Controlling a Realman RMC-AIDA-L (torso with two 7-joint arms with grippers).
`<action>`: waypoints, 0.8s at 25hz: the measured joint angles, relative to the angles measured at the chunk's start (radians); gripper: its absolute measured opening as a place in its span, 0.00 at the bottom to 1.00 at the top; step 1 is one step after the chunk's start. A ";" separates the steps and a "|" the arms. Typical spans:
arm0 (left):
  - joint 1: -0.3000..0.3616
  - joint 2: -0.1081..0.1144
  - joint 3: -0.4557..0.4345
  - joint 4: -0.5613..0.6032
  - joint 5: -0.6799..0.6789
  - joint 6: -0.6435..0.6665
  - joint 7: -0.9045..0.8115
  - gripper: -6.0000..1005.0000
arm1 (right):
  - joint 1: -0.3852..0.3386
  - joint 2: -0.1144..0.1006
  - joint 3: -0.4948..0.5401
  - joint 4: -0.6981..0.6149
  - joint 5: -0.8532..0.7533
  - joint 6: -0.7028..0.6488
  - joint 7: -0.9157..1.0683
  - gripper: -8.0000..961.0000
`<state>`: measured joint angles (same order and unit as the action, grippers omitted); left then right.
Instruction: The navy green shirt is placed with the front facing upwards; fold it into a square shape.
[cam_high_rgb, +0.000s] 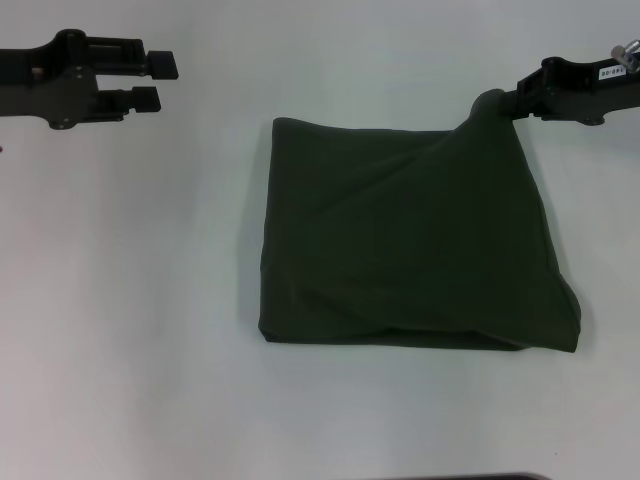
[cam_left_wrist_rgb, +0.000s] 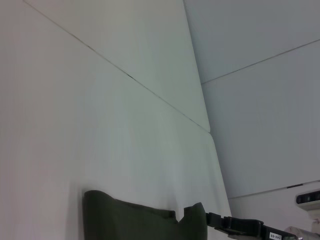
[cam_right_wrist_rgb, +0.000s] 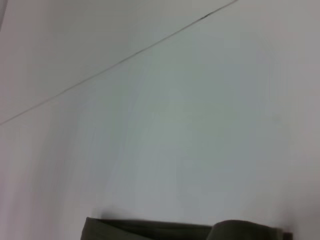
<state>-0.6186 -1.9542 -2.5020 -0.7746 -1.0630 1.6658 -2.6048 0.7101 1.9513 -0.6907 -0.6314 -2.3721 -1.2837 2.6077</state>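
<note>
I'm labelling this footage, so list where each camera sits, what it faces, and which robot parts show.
Head view: from the robot's head, looking down on the table; the folded navy green shirt lies centred, the left gripper open and apart, the right gripper pinching the shirt's far right corner.
Left wrist view: on the left arm, looking across the table; no own fingers show, only the far right gripper.
Right wrist view: on the right arm, over bare table and shirt edge; no robot parts.
All three share the shirt.

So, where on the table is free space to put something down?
The white table is bare left of the navy green shirt, below the open left gripper, and along the near edge in front of the shirt. It is crowded at the far right, where the right gripper pinches the shirt's corner.
</note>
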 joint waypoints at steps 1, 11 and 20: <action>0.000 0.000 0.000 0.000 0.000 0.000 0.000 0.57 | -0.001 0.000 0.002 0.000 0.000 0.000 0.000 0.06; 0.000 0.000 -0.002 0.000 0.000 -0.002 0.002 0.57 | -0.010 -0.037 0.009 -0.011 0.006 -0.032 0.000 0.39; -0.041 0.008 0.017 -0.006 0.002 0.007 0.008 0.57 | 0.004 -0.088 0.034 -0.115 0.084 -0.246 -0.021 0.57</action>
<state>-0.6598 -1.9463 -2.4852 -0.7804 -1.0615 1.6733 -2.5969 0.7143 1.8635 -0.6571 -0.7463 -2.2884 -1.5296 2.5871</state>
